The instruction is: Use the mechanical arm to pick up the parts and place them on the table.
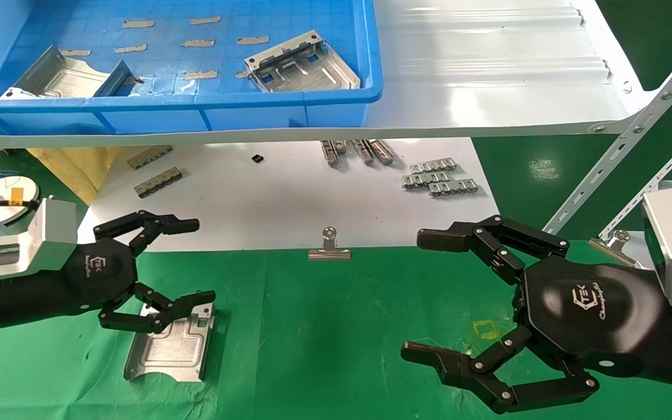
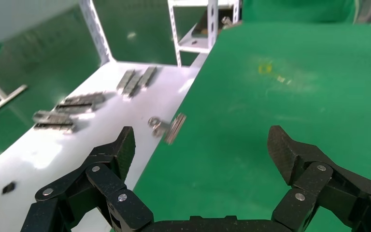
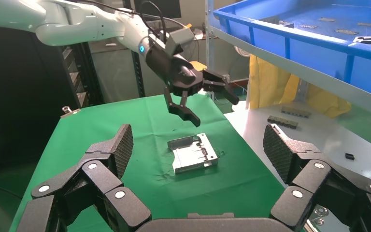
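One silvery stamped part (image 1: 171, 345) lies flat on the green cloth table (image 1: 324, 338) at the near left; it also shows in the right wrist view (image 3: 192, 153). My left gripper (image 1: 191, 261) hangs open and empty just above the part's far edge, clear of it, as the right wrist view (image 3: 207, 104) shows. Its own view (image 2: 200, 145) shows mostly green cloth between its fingers. Two more parts, one at the left (image 1: 70, 77) and one at the right (image 1: 301, 64), lie in the blue bin (image 1: 289, 108) on the white shelf. My right gripper (image 1: 426, 294) is open and empty over the cloth at the right.
A white board (image 1: 289, 198) behind the cloth carries small grey linked strips (image 1: 438, 178) and a binder clip (image 1: 329, 248) at its front edge. The white shelf (image 1: 487, 87) overhangs the board. Thin flat tabs (image 1: 199, 42) lie in the bin. Shelf struts (image 1: 616, 169) stand at right.
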Motion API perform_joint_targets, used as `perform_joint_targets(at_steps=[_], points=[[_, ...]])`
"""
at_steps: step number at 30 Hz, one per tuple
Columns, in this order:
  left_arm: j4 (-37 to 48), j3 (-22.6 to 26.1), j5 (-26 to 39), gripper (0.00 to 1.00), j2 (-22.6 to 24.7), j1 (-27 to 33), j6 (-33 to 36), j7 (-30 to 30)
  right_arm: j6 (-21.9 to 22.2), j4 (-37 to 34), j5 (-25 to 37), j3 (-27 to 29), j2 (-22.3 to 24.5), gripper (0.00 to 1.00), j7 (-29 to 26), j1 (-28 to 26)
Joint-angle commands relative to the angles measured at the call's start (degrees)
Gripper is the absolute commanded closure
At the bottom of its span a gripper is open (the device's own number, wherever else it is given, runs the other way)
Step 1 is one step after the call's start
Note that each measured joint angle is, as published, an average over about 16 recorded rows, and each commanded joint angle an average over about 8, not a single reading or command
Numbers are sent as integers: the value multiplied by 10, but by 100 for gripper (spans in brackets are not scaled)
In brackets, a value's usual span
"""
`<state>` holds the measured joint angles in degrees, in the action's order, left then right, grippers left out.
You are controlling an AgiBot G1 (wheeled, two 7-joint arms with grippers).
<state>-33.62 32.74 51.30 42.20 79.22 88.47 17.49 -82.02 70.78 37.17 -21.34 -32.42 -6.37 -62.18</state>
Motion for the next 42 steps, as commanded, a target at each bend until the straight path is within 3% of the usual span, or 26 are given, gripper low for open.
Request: perform_joint_targets(at_steps=[1,31,42], points=[[-25,-10,-6,0,-4,-11,-2,-17,0,0,0,0,0,0,0,0],[-391,-163,-92,0,-70,-173,-27,-276,0,0,0,0,0,0,0,0],[-420,-176,-101,0,-76,-186,-29,-290,0,0,0,0,0,0,0,0]])
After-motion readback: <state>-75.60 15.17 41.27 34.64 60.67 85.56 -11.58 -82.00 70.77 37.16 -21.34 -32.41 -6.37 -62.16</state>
